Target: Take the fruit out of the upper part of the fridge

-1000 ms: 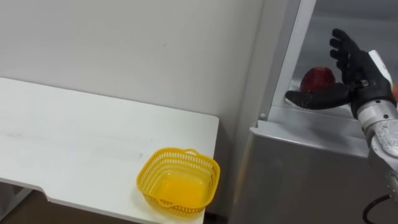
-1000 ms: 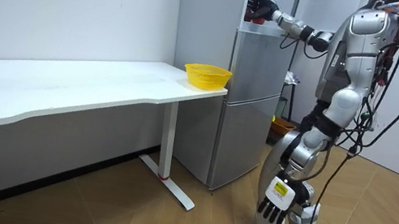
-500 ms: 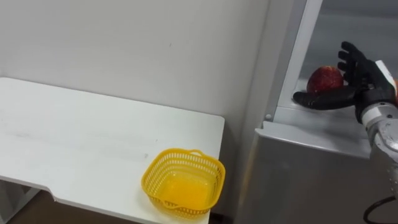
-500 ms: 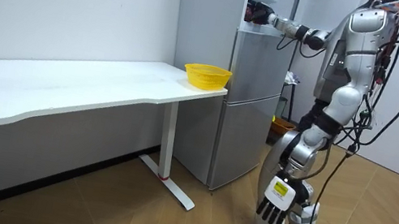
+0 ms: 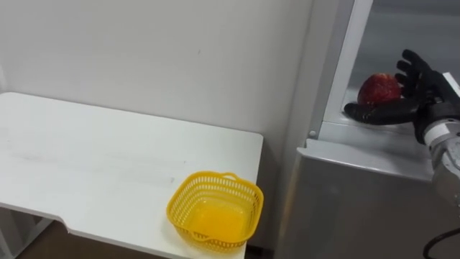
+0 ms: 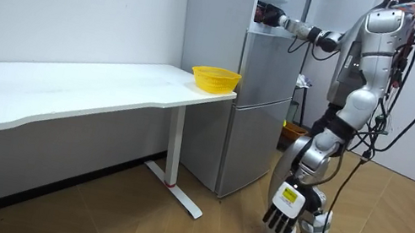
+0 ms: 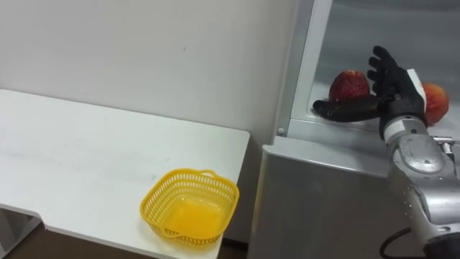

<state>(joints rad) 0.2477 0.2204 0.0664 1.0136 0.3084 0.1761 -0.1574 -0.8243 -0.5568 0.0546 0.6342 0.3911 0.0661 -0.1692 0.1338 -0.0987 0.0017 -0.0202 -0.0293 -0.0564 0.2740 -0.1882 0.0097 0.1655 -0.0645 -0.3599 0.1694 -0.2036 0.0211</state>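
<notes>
Fridge shelf (image 5: 353, 134) bears a red apple (image 5: 379, 88); right hand (image 5: 422, 101), spread wide, flanks it (thumb in front); left hand (image 6: 279, 222) hangs relaxed.

Two red fruits (image 7: 349, 85) (image 7: 435, 103), one yellow basket (image 7: 189, 206)

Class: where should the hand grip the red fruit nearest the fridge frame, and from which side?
Round its middle, probably from the front and right: the red fruit is round, the fridge frame stands at its left, and the right hand is open beside it.
</notes>
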